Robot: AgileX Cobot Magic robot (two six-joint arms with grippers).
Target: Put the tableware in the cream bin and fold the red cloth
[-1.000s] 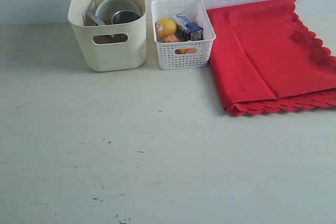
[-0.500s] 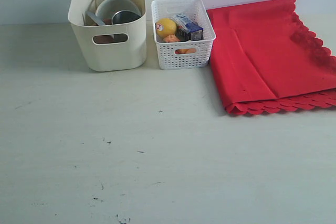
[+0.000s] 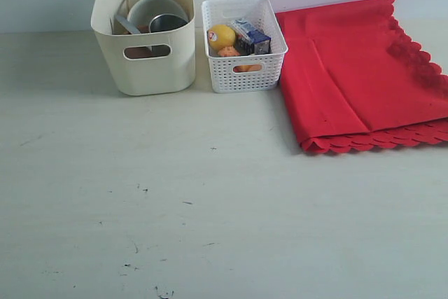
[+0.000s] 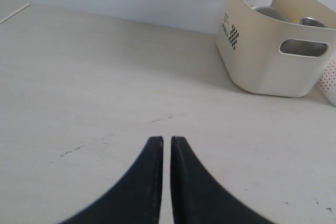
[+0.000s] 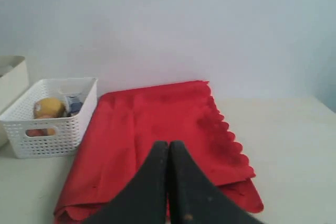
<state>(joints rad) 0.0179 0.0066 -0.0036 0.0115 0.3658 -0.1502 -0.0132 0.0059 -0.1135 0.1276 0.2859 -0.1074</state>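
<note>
Table (image 3: 210, 229): near half bare, everything stands along the far edge.

- Cream bin (image 3: 148, 71) far left, upright. Inside it a pale bowl (image 3: 148, 8) on its side and a steel cup (image 3: 168, 22). Something brown shows through the handle cut-out, probably the plate. Spoon, knife and chopsticks cannot be made out for certain.
- White lattice basket (image 3: 245, 75) just right of the bin, apart from it, holding a lemon (image 3: 221, 36) and other food.
- Red cloth (image 3: 364, 82) far right, beside the basket, lying flat in layers. Its scalloped edges run along the near and right sides.
- Left jaws: well above bare table to the left of the bin, all but together, only a thin slit, nothing between them.
- Right jaws: pressed together, empty, near side of the cloth, pointing at it.
- Neither arm shows in the exterior view.

Judgement: both parts of the task look done, or nearly so. No tableware is seen loose on the table. The step in hand reads as a last check and parking the arms.

To do it well:
- Keep both arms back and high, so nothing snags the scallops or nudges the bin.
- Look over the fold. The near scalloped layers sit slightly offset. If a neater fold is wanted, pinch both layers at a corner and draw them level, without dragging.
- Leave the basket alone.
</note>
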